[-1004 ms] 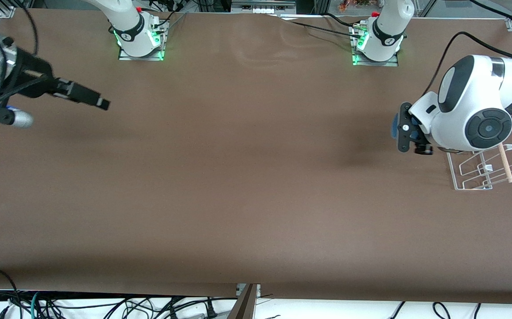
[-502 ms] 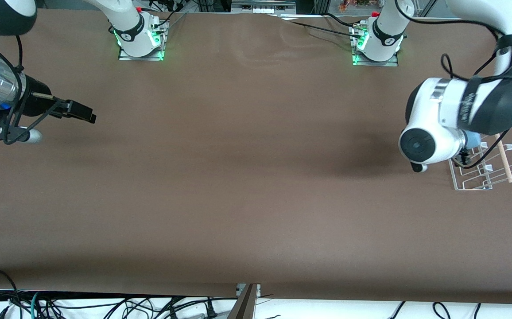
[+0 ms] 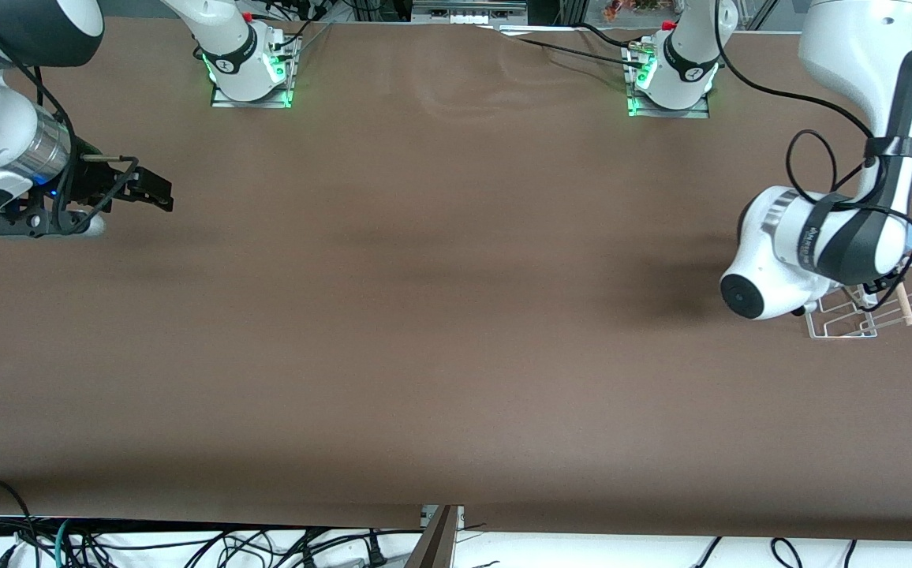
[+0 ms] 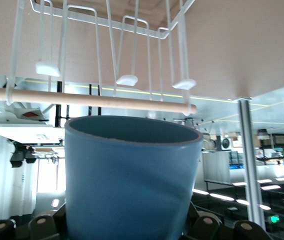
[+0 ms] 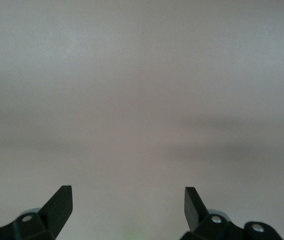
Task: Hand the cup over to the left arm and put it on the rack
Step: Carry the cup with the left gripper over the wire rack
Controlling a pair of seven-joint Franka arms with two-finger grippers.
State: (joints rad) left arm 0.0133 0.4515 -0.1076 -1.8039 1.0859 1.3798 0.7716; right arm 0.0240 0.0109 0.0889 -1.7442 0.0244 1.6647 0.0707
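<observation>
The light-blue cup (image 4: 132,175) fills the left wrist view, gripped between the jaws of my left gripper (image 4: 132,222). Its open mouth faces the white wire rack (image 4: 97,30), just short of the rack's wooden rod (image 4: 94,100). In the front view the left arm's wrist (image 3: 819,244) hangs over the rack (image 3: 846,330) at the left arm's end of the table and hides both cup and gripper. My right gripper (image 3: 152,192) is open and empty, high over bare table at the right arm's end; its fingers (image 5: 62,202) stand wide apart.
The two arm bases (image 3: 251,71) (image 3: 673,75) stand along the table's edge farthest from the front camera. A black cable (image 3: 811,158) loops above the left wrist. Cables hang below the table's near edge (image 3: 440,525).
The left arm has swung its wrist down and toward the front camera over the rack, covering more of it. The right gripper has drawn back slightly toward its end of the table.
</observation>
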